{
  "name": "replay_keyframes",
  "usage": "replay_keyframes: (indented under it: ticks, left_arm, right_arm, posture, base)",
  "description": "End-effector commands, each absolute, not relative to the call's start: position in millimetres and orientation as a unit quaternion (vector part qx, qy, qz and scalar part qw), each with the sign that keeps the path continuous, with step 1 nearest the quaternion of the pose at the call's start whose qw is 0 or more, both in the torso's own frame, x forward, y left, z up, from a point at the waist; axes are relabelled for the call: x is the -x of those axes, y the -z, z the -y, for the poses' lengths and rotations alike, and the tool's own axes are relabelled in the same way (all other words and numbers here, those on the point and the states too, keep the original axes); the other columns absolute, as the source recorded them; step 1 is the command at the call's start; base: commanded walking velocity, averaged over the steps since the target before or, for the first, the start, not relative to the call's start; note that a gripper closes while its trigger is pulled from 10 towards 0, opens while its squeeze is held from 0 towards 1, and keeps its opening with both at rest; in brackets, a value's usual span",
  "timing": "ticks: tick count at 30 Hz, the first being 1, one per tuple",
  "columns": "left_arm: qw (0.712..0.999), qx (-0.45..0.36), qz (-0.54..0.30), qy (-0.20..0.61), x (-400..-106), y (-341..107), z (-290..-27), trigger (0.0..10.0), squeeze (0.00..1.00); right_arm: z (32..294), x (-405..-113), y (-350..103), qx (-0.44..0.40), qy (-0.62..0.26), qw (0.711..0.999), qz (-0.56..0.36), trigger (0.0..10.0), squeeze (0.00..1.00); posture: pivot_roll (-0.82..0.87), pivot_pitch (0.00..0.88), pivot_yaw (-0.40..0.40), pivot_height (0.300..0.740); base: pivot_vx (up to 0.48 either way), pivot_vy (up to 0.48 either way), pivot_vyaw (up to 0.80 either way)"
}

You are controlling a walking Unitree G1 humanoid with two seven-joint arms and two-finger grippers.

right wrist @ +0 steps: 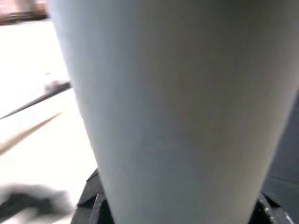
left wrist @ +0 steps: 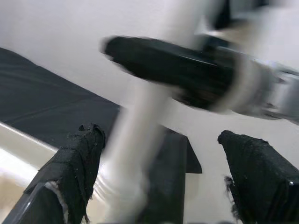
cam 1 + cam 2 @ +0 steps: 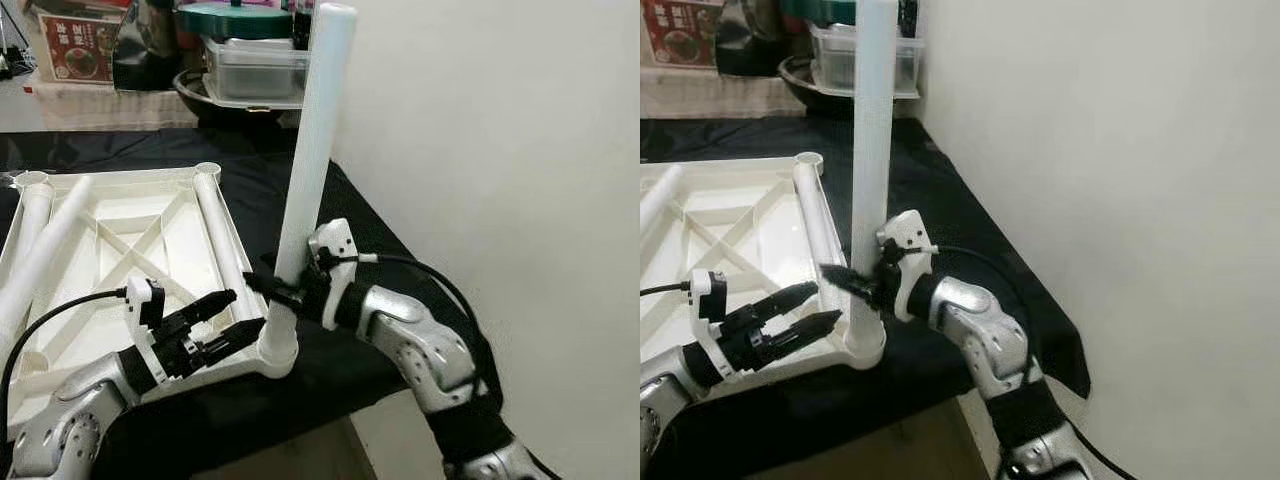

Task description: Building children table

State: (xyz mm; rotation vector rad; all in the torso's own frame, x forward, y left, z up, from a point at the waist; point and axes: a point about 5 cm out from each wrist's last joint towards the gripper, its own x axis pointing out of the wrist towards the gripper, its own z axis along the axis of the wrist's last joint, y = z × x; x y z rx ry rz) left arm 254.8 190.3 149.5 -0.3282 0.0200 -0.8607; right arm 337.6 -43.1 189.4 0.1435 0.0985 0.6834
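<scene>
The tall white plastic table leg (image 3: pixel 310 150) stands upright in the near corner socket of the upturned white plastic tabletop (image 3: pixel 130 240), which lies on a black cloth-covered surface (image 3: pixel 340 360) close to that cloth's near edge. A pale wall (image 3: pixel 500 150) rises just beyond the leg, leaving little room on that side. More white legs (image 3: pixel 40 260) lie across the tabletop, partly cut off. My right gripper (image 3: pixel 272 288) is clamped around the leg low down. My left gripper (image 3: pixel 235 318) hangs spread apart beside the leg's base, holding nothing; its wrist picture is blurred.
</scene>
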Motion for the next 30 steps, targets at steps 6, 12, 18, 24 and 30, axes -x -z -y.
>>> replay_keyframes:
  ticks: [6, 12, 18, 24, 30]
  left_arm:
    - [0.893, 0.163, -0.016, 0.420, -253, -147, -189, 10.0, 0.00]
    - [0.893, 0.162, -0.015, 0.418, -253, -146, -189, 10.0, 0.00]
    - [0.893, 0.163, -0.014, 0.419, -253, -147, -188, 10.0, 0.00]
    - [0.894, 0.163, -0.012, 0.416, -254, -147, -189, 10.0, 0.00]
    - [0.895, 0.162, -0.011, 0.415, -254, -147, -189, 10.0, 0.00]
  right_arm:
    - [107, -352, -134, -0.108, -0.001, 0.978, -0.176, 0.0, 0.00]
    - [80, -343, -136, -0.113, -0.067, 0.975, -0.182, 10.0, 0.00]
    - [55, -342, -174, -0.137, -0.252, 0.954, -0.089, 10.0, 0.00]
    - [43, -303, -193, -0.068, -0.508, 0.858, -0.029, 10.0, 0.00]
    - [41, -284, -182, -0.023, -0.589, 0.807, -0.041, 10.0, 0.00]
  posture:
    - [0.15, 0.000, -0.174, 0.740]
    - [0.15, 0.000, -0.171, 0.740]
    - [0.14, 0.000, -0.176, 0.740]
    - [0.14, 0.000, -0.177, 0.740]
    - [0.14, 0.000, -0.181, 0.740]
  base:
    - [0.000, 0.000, 0.00]
    - [0.000, 0.000, 0.00]
    - [0.000, 0.000, 0.00]
    - [0.000, 0.000, 0.00]
    - [0.000, 0.000, 0.00]
